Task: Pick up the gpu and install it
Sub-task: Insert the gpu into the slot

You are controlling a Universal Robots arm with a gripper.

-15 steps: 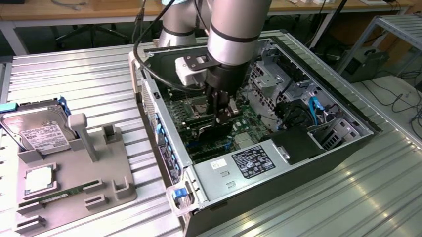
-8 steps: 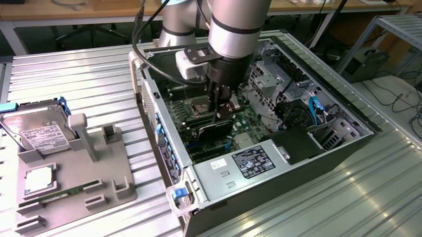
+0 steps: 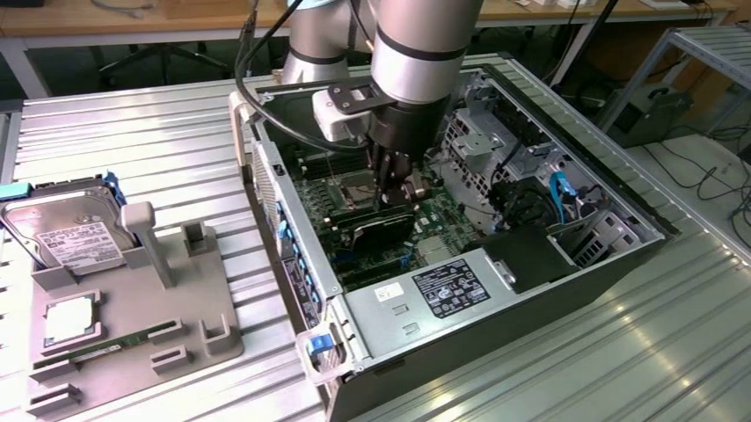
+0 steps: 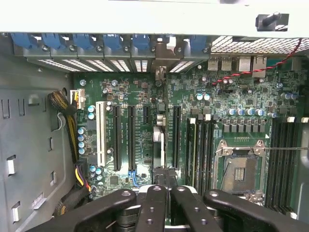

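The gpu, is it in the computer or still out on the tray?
In. The gpu stands on edge on the motherboard inside the open case, under the gripper.

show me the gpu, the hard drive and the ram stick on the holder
gpu (image 3: 378, 227): exterior view, on the card's dark face, inside the case.
hard drive (image 3: 73, 236): exterior view, on its white label.
ram stick (image 3: 104, 345): exterior view, on the green strip's middle.
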